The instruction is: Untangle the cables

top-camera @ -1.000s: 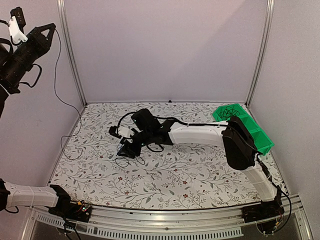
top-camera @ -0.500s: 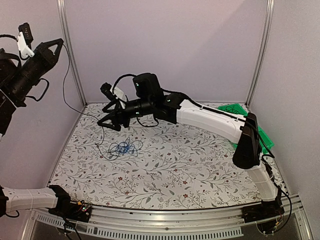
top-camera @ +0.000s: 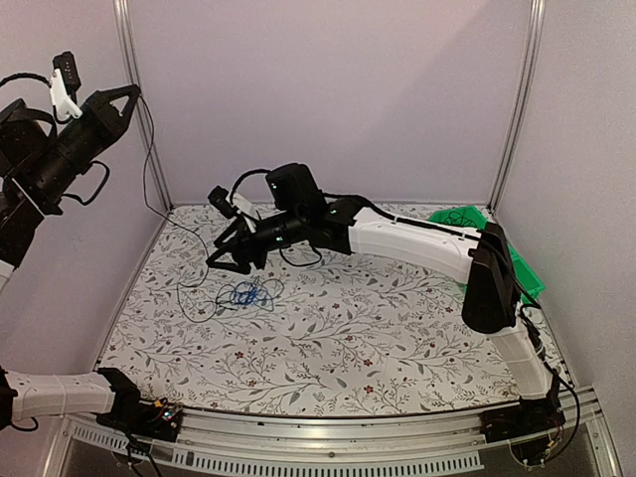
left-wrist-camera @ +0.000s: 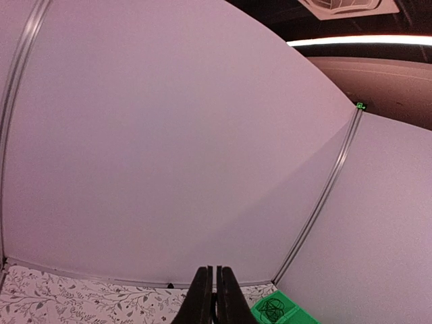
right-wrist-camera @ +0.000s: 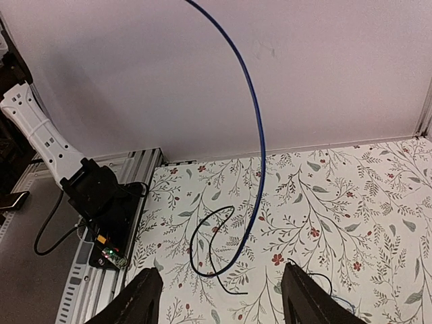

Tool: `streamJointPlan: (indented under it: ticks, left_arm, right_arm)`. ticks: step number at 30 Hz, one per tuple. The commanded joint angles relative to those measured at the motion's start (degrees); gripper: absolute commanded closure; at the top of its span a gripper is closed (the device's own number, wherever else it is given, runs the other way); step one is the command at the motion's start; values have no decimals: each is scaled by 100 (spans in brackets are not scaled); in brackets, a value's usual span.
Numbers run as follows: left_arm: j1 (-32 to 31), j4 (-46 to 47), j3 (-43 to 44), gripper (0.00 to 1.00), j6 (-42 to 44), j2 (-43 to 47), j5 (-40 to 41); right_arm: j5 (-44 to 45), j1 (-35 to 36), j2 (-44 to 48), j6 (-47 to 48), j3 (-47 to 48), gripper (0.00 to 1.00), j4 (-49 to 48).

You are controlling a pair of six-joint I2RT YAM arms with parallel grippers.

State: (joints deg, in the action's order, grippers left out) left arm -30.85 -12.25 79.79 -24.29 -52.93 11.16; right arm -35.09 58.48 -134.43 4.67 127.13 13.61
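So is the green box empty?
No, a black coil of cable lies inside the green box at the far right of the table.

blue cable [right-wrist-camera: 259, 135]: top runs off the edge
tangle [top-camera: 245, 294]: too small — can't count strands
bin [top-camera: 440, 215]: partly behind right arm [top-camera: 490, 280]

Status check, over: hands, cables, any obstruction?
Left hand shut on one strand, held high. Right hand open, empty, hovering beside the tangle. Nothing blocking.
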Motion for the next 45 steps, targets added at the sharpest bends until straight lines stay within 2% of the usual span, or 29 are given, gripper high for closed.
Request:
streamJointPlan:
  ticks: [1, 7, 14, 19, 25, 35, 37, 38, 43, 44, 45]
  left_arm:
    - [35, 179, -68, 100, -75, 61, -60]
    - [28, 176, -64, 100, -121, 76, -75]
    - [35, 174, -59, 100, -157, 64, -106]
    - [26, 185, -83, 100, -187, 54, -127]
    - [35, 182, -120, 100, -158, 67, -113]
    - [31, 197, -191, 100, -141, 72, -81]
    - [34, 195, -217, 100, -141, 72, -74]
    - [33, 193, -222, 100, -143, 79, -77]
    - [25, 195, -284, 100, -167, 113, -98]
    - [25, 183, -332, 100, -178, 128, -101]
    - [27, 165, -396, 100, -199, 168, -95]
  right_arm:
    - [-131, -22, -121, -180, 242, 36, -138]
    - [-30, -21, -340, -333, 443, 36, -272]
    - [-63, -21, -461, -429, 488, 40, -356]
    - [-619, -21, -444, -594, 488, 43, -434]
    - [-1688, -87, -442, -764, 462, 44, -557]
    - [-2446, -170, -391, -1345, 341, 43, -1090]
    - [-2394, -179, -393, -1424, 346, 49, -1116]
    - [-2284, -179, -383, -1461, 343, 55, -1115]
    - [-1487, -251, -303, -1319, 356, 95, -799]
    - [-1242, -285, -255, -1106, 372, 100, -673]
    - [-1072, -325, -169, -952, 378, 100, -526]
